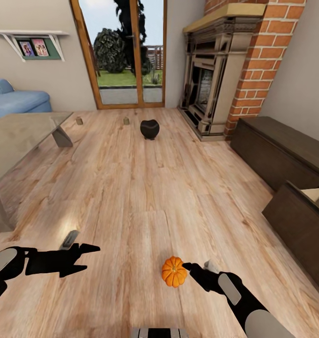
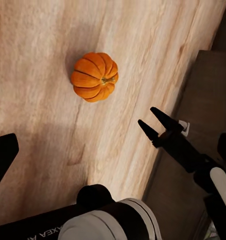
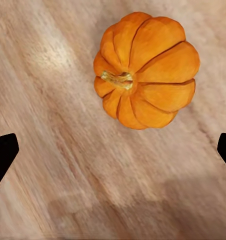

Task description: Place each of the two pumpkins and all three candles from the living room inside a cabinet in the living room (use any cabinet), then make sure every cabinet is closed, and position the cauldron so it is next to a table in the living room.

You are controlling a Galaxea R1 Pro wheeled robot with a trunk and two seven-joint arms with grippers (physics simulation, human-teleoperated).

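Your right gripper [image 1: 188, 267], jaws spread, sits just at the pumpkin's [image 1: 174, 271] three o'clock on the floor [image 1: 145, 197], while your left gripper [image 1: 86, 257] hangs spread at nine o'clock.

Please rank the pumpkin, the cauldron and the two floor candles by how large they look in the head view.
1. pumpkin, though it lies nearest the camera
2. cauldron, a bit smaller as it appears, far off
3. the two candles, tiny and alike; no ranking between them
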